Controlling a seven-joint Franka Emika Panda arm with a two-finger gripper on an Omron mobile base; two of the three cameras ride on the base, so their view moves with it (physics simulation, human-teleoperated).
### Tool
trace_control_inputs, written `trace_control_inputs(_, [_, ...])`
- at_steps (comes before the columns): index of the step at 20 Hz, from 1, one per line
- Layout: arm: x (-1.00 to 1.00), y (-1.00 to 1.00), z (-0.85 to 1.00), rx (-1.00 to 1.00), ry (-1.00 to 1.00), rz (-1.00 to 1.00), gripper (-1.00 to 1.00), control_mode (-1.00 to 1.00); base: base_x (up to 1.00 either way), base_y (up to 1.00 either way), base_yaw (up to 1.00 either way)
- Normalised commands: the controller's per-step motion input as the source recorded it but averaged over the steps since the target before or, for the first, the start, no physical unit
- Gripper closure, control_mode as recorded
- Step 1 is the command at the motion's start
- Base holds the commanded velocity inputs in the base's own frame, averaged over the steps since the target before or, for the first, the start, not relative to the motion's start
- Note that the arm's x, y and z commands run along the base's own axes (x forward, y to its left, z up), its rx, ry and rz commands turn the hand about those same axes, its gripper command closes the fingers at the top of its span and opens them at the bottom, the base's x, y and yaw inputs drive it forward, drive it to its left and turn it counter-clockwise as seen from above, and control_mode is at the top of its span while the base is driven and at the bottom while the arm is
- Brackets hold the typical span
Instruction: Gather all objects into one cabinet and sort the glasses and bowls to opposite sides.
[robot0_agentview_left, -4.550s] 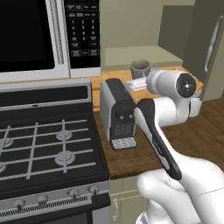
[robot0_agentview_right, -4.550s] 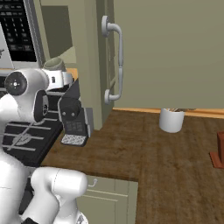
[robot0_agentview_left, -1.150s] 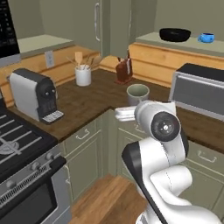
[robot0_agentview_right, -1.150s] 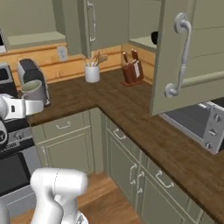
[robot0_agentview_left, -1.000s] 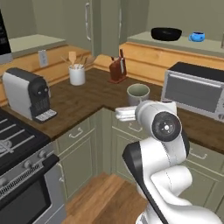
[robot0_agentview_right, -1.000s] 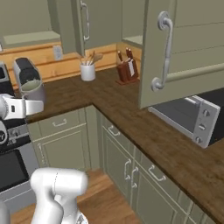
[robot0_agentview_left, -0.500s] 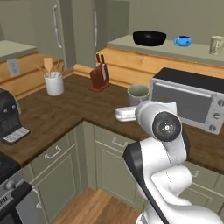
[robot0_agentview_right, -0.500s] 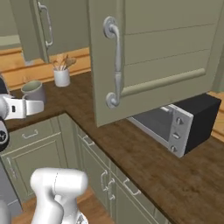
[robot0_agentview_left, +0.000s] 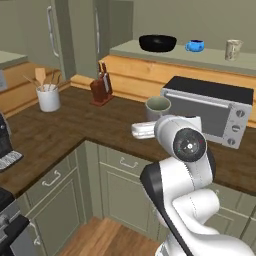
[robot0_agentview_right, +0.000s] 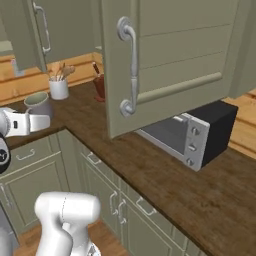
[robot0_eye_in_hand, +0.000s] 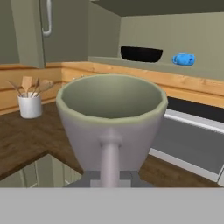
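Fingers (robot0_eye_in_hand: 110, 175) clamp the grey tumbler (robot0_agentview_left: 158, 108) upright above the counter (robot0_agentview_left: 95, 122), keeping it level for carrying. Black bowl (robot0_agentview_left: 157, 42), blue mug (robot0_agentview_left: 195, 45) and cream cup (robot0_agentview_left: 232, 49) already stand on the cabinet (robot0_agentview_left: 165, 52) shelf, where this tumbler likely belongs

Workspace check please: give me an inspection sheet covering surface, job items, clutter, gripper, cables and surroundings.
Surface: dark wooden counter, L-shaped, over grey-green base cabinets.
Job's things: grey tumbler held upright in front of the hand; black bowl, blue mug and cream cup stand apart in a row on the open cabinet shelf.
Clutter: white utensil holder, knife block, toaster oven on the counter.
Gripper: gripper shut on the grey tumbler, level above the counter.
Cables: nothing seen.
Surroundings: cabinet door swung open, white bar handle.
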Motion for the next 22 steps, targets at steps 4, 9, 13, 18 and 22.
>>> trace_control_inputs(4, [0.00,0.00,0.00,0.00,0.00,0.00,1.00,1.00,-0.21,0.18,-0.20])
trace_control_inputs(9, [0.00,0.00,0.00,0.00,0.00,0.00,1.00,1.00,-0.02,0.52,-0.24])
trace_control_inputs(13, [0.00,0.00,0.00,0.00,0.00,0.00,1.00,1.00,0.00,0.71,-0.30])
trace_control_inputs(18, [0.00,0.00,0.00,0.00,0.00,0.00,1.00,1.00,-0.06,0.37,-0.28])
trace_control_inputs(22, [0.00,0.00,0.00,0.00,0.00,0.00,1.00,1.00,-0.37,0.09,-0.27])
